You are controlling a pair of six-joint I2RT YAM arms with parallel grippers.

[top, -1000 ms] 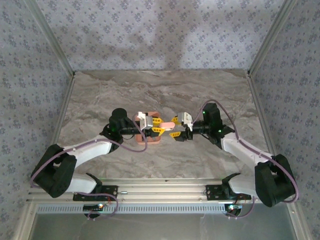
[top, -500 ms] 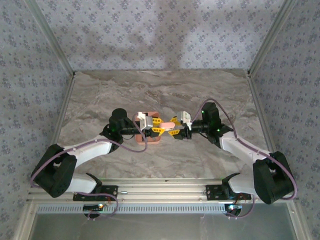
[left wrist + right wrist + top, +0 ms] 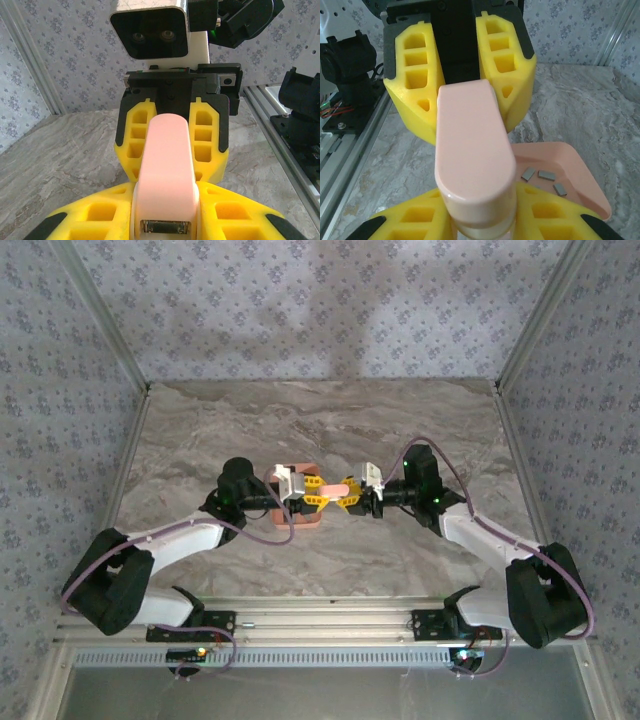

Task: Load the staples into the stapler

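Left claw is clamping one end of the stapler, nearly shut. The right claw is pinching the other end, above the table beside the tray holding the staples. A handover looks underway: the right claw has just closed, the left should be about to let go.

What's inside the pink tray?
A few small grey staples lie flat on the floor of the tray. The stapler covers much of the tray, so more could be hiding there.
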